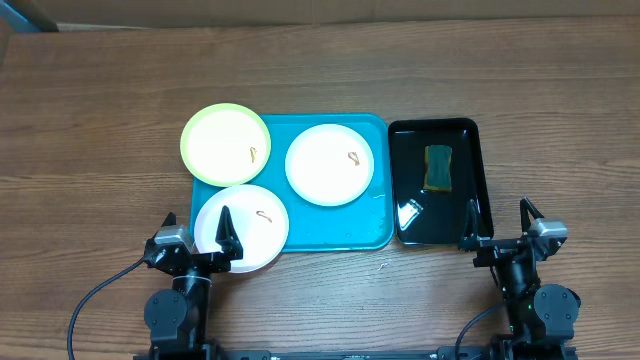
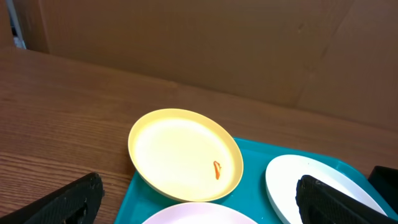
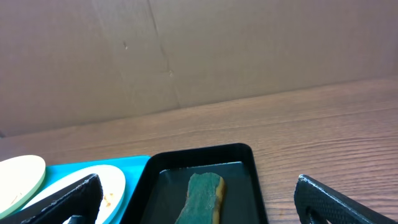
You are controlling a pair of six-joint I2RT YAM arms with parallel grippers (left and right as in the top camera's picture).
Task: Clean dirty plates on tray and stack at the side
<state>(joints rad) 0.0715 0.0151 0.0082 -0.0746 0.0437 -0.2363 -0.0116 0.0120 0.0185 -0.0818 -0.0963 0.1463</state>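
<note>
The 2 arms sit folded low at the counter's [image 1: 90,110] near edge. The left gripper [image 1: 197,228] and right gripper [image 1: 497,222] are spread wide, holding nothing.

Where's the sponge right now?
Overhead, the sponge lies in the black tray, just right of the blue tray, nearest the white plate.

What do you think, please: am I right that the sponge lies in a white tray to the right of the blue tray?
Not quite: the sponge lies in a black tray, not a white one, as the overhead view shows. That tray is indeed to the right of the blue tray.
</note>
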